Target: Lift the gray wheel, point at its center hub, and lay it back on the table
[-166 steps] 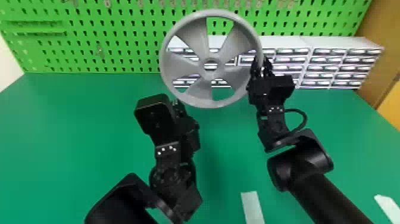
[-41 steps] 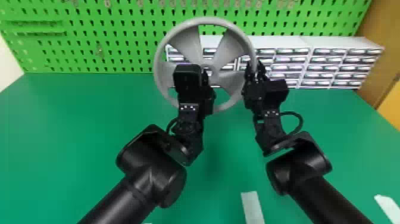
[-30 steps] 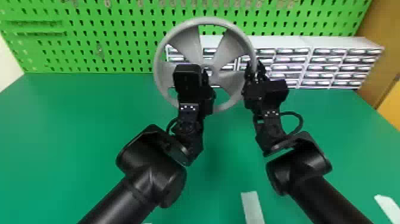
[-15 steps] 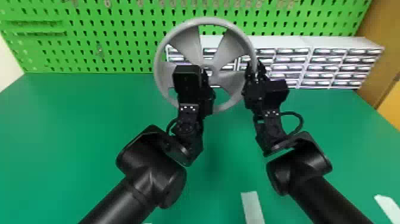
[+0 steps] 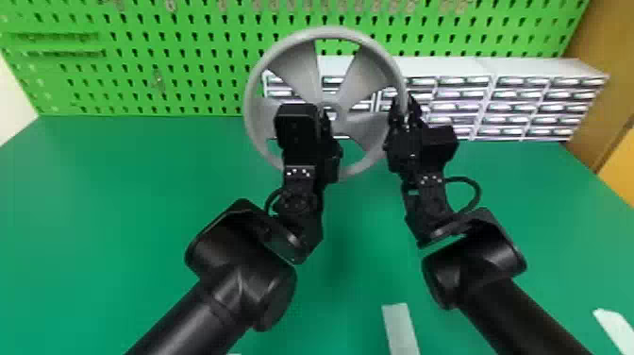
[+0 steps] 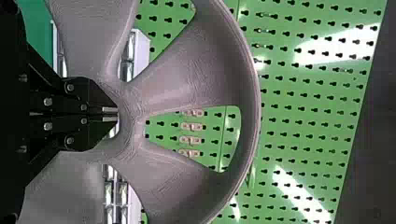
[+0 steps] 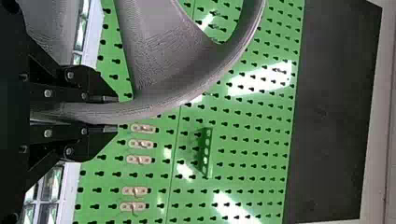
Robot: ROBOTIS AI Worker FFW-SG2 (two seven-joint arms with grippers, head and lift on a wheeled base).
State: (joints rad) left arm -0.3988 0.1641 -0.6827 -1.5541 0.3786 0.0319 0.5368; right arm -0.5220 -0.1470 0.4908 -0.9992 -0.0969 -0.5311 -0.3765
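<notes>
The gray wheel (image 5: 302,66) is held upright above the green table (image 5: 118,226), its spoked face toward the head camera. At its right rim is my right gripper (image 5: 404,111), and in the right wrist view the right gripper (image 7: 109,113) is shut on the rim (image 7: 159,105). My left gripper (image 5: 325,115) stands in front of the wheel, fingers at the center hub. In the left wrist view the left gripper (image 6: 111,115) is shut with nothing between its fingers, tips by the hub (image 6: 133,114) of the wheel; whether they touch it I cannot tell.
White drawer units (image 5: 542,71) line the table's back from the middle to the right. Behind them rises a green pegboard (image 5: 188,47). A pale strip (image 5: 400,325) lies on the table near the front, with another (image 5: 618,328) at the right front.
Compared with the oldest view, my left gripper has moved forward and right to the wheel's hub, and the wheel and right gripper have shifted slightly left. Over the last second nothing visibly moves.
</notes>
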